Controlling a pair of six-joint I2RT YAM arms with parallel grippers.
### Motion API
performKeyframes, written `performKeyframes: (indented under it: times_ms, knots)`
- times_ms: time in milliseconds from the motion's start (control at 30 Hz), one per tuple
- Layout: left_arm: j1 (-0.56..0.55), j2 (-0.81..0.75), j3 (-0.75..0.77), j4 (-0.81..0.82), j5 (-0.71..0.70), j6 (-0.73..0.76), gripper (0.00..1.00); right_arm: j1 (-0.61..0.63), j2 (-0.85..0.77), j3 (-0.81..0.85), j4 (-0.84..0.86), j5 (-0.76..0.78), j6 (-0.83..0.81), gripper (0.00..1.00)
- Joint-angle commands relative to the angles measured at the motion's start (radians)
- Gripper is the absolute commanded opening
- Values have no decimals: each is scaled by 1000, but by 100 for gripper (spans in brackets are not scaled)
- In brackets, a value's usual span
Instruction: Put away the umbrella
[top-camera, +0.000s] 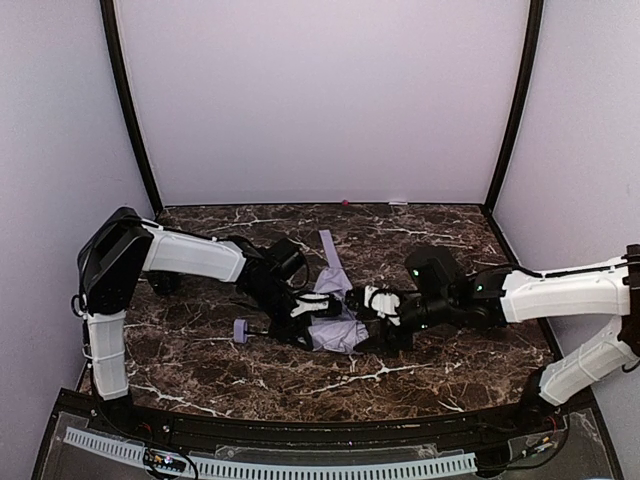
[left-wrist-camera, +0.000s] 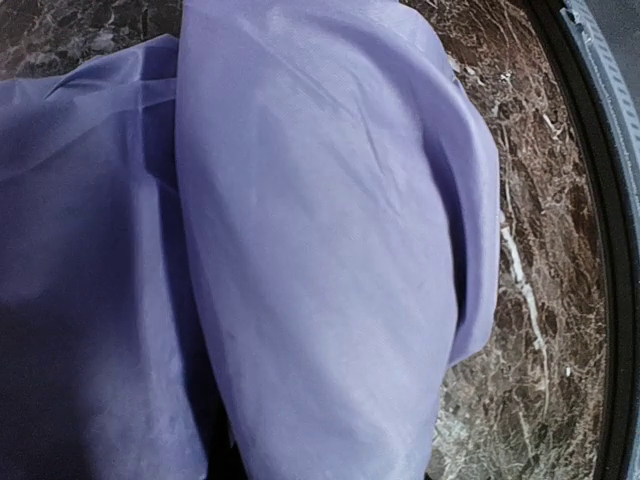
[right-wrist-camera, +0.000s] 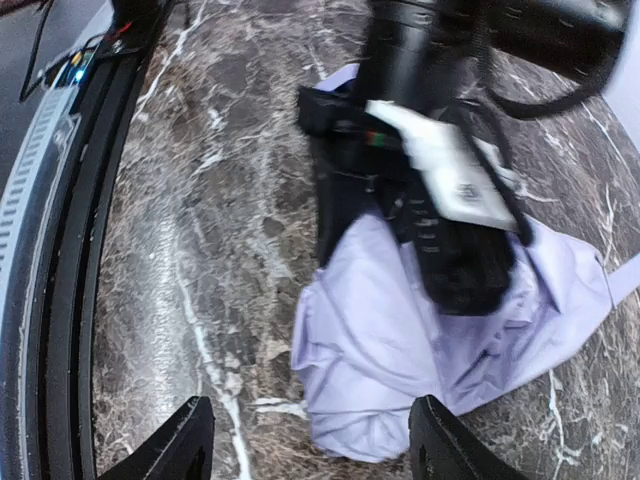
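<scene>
The left pincer (top-camera: 312, 306) is buried in the umbrella (top-camera: 335, 325) on the table (top-camera: 420, 375), grip impossible to tell, while the right pincer (right-wrist-camera: 315, 445) is opening.

a crumpled folding umbrella (top-camera: 335, 325) of pale lavender fabric lies heaped at the middle of the dark brown marble-patterned table (top-camera: 200, 380). its small lavender handle (top-camera: 240, 329) rests on the table just left of the heap. a narrow lavender strap (top-camera: 327, 245) stretches from the fabric toward the far side. the left gripper (top-camera: 312, 306), on a white-and-black arm reaching in from the left, sits on the left part of the fabric; how its jaws stand cannot be made out. the right gripper (top-camera: 378, 302) reaches in from the right, at the fabric's right edge. a tiny red object (top-camera: 346, 202) lies at the table's far edge.
</scene>
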Motion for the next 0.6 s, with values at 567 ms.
performKeyframes:
  times_ms: [567]
  knots:
    - [34,-196,-28,-33,123,-154,0,119,0,-31,180,205,-207,88]
